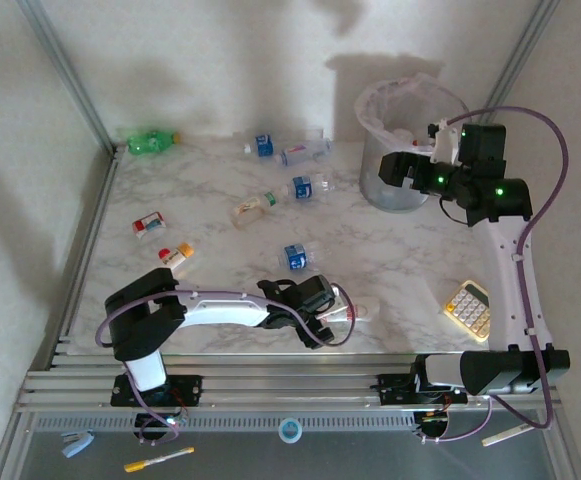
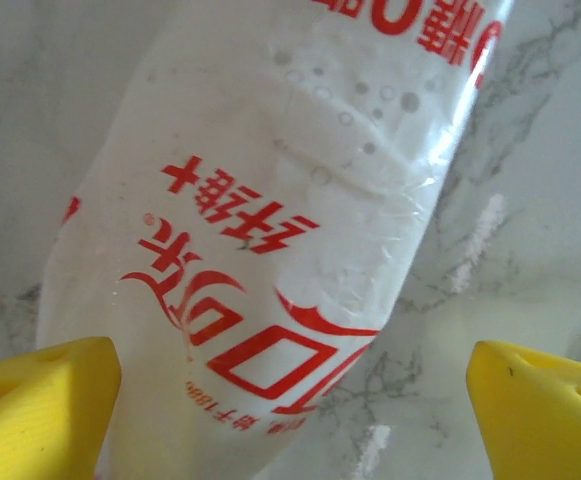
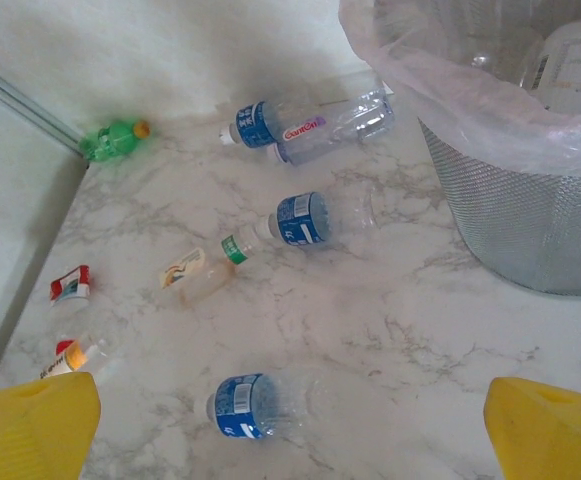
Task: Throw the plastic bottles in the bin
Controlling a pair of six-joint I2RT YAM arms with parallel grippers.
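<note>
Reaching low along the near edge of the table [image 1: 400, 280] with the left arm, elbow folded back, tipping the left gripper [image 1: 320, 312] down over a clear bottle [image 2: 270, 230] with red lettering. Spreading the yellow fingers [image 2: 40, 400] to either side of it, not pinching, likely lining up a grasp across its body. Further out, leaving more bottles [image 1: 296, 257] scattered, back to a green bottle [image 1: 152, 142] in the far corner. Holding the right gripper [image 1: 400, 168] high beside the bin [image 1: 390, 195], fingers spreading wide on nothing, well placed for dropping.

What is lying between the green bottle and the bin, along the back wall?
A blue-labelled bottle and a longer clear bottle, side by side; the top view shows them.
</note>
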